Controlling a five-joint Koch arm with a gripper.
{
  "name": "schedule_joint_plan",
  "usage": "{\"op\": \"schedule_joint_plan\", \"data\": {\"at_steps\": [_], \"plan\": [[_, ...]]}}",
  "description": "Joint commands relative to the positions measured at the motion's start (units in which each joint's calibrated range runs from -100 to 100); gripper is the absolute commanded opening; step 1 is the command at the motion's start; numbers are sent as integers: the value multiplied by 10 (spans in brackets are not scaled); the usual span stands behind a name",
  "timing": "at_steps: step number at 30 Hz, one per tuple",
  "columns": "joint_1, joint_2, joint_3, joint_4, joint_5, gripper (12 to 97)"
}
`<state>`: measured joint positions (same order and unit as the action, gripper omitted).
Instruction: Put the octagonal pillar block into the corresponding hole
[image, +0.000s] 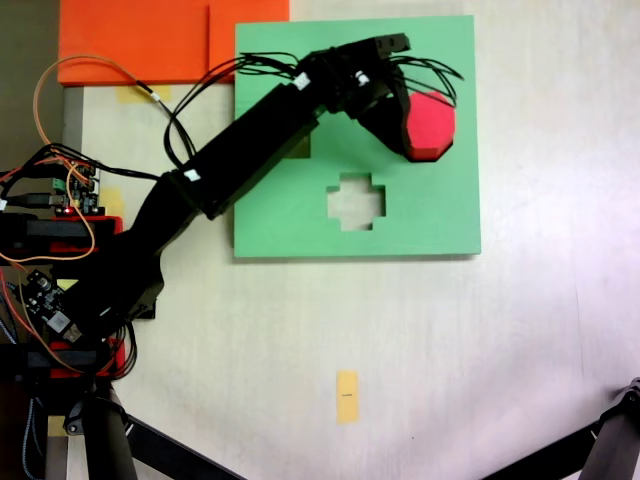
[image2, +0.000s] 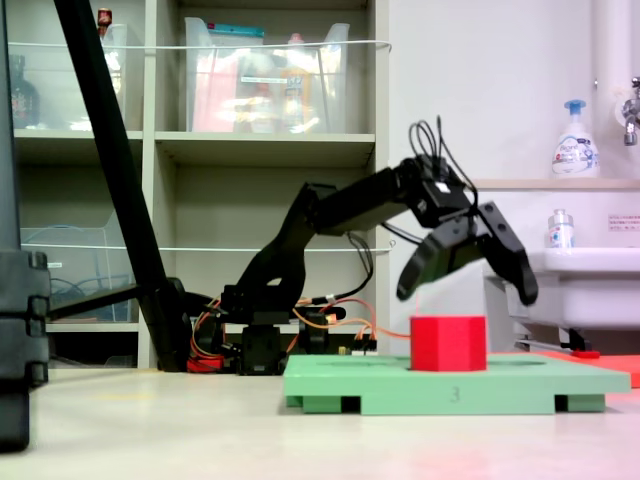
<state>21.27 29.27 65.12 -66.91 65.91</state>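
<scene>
I see the octagonal pillar block (image2: 448, 343) standing upright on the green board (image2: 520, 385), right of centre in the side fixed view; from above it's upper right on the board, the arm partly covering it. Can't see the octagonal hole itself. Gripper (image2: 466, 290) hangs above the block, jaws spread wide, not touching. Cross-shaped cutout (image: 357, 201) lies below-left of the block, apart.

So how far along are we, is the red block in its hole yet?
Nearly done, it seems. The octagonal pillar block stands upright on the green board, apparently seated in its hole, though most of it stands above the surface and the hole itself is hidden beneath it. The gripper is open and hangs just above the block, not touching it. What looks left: confirm the block is fully seated, then pull the arm away. The cross-shaped cutout is empty.
</scene>
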Motion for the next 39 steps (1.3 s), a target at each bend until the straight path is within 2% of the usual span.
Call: {"op": "schedule_joint_plan", "data": {"at_steps": [1,3,5,8,10,12,17,23,24,26,29,32,36,39], "plan": [[-3,-76,34,5,-15,915],[-3,-120,34,3,-22,913],[-3,-174,34,1,-39,874],[-3,-305,34,-71,-105,857],[-11,-404,34,-138,-161,723],[-21,-501,33,-191,-229,652],[-56,-663,31,-235,-412,653],[-128,-745,8,-257,-451,605],[-134,-776,-43,-248,-456,605],[-150,-956,-304,-118,-480,605],[-174,-1263,-740,219,-523,509],[-175,-1293,-939,325,-548,501],[-190,-1293,-1090,351,-550,538],[-196,-1293,-1298,553,-557,535]]}}
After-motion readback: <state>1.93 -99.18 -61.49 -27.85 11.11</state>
